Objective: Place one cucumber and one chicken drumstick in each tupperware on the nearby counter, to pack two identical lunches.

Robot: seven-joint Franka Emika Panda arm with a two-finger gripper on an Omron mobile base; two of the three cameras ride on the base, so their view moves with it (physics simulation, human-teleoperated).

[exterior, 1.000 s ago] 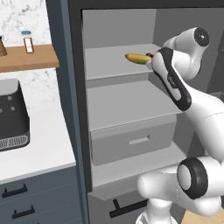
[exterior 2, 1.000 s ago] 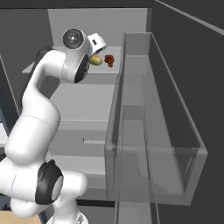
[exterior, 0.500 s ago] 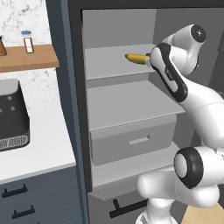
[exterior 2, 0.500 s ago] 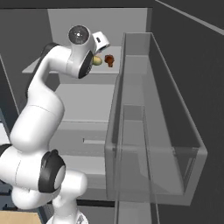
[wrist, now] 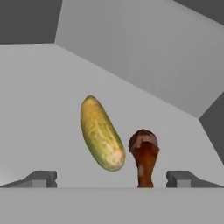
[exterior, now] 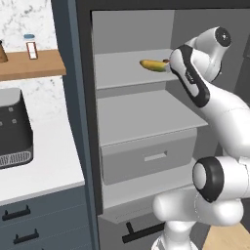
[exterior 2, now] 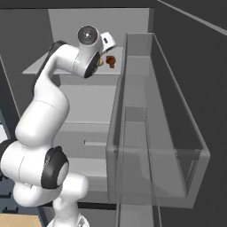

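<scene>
progress: early, nothing packed yet | cuke (wrist: 101, 134) + drumstick (wrist: 144, 158) lie side by side on upper fridge shelf (exterior: 119, 73) | jaws spread wide, empty, just short of both | left: grab, carry to table (exterior: 44, 171), fill trays

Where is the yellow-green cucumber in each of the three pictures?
Left base view: the cucumber lies on the top shelf, just left of the arm.
Right base view: only a small tip of it peeks out behind the arm, left of the chicken drumstick.
Hand view: cucumber near the middle, drumstick to its right.
Shared landmark: the grey top shelf.
</scene>
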